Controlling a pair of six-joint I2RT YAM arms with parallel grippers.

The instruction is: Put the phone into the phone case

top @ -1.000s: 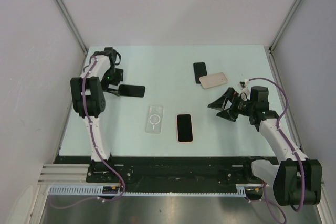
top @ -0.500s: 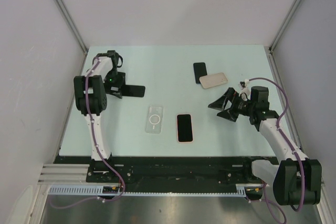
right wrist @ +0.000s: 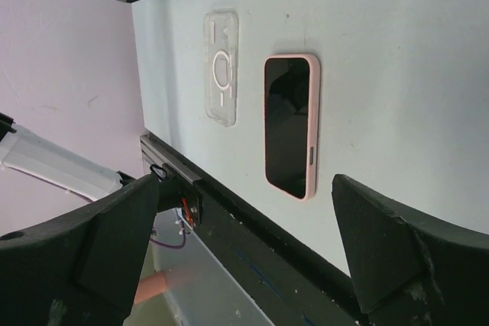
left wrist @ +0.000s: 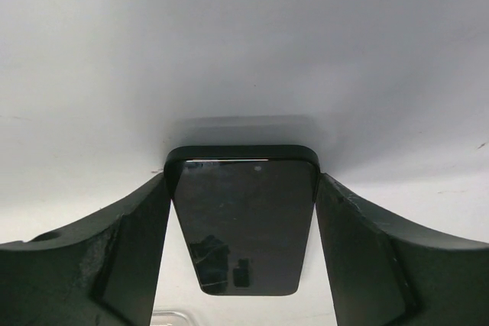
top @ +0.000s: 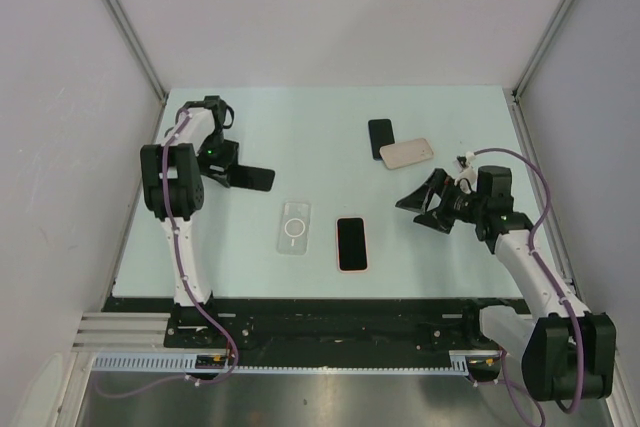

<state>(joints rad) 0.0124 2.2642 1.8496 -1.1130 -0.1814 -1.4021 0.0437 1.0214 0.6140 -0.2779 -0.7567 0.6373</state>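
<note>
Matt pale walls (top: 330, 7), braced by metal corner struts, close in a smooth mint-green table (top: 320, 112). Both the left arm (top: 178, 237) and the right arm (top: 522, 252) are white-shelled with black joints and purple cables.

The left gripper (top: 230, 175) sits far left on the table. Its scuffed black fingers (left wrist: 126, 253) press both long edges of the phone (left wrist: 243, 227), clamping it. The phone is a glossy black slab with rounded corners, and its screen faces the wrist camera. I cannot tell whether it touches the table or hangs just above. From above, its gripped end is hidden under the fingers.

The right gripper (top: 410, 211) hovers at mid-right with its fingers spread wide and nothing between them.

The clear case (top: 294, 228) lies flat near the table's centre, a short way from the phone. It is transparent and bears a white ring-and-bar mark. A pink-cased phone (top: 351, 244) lies just beside it on the right, dark screen up. Farther back, a second black phone (top: 380, 135) touches a beige slab (top: 407, 153). Whether that slab is a case or a phone is unclear.
</note>
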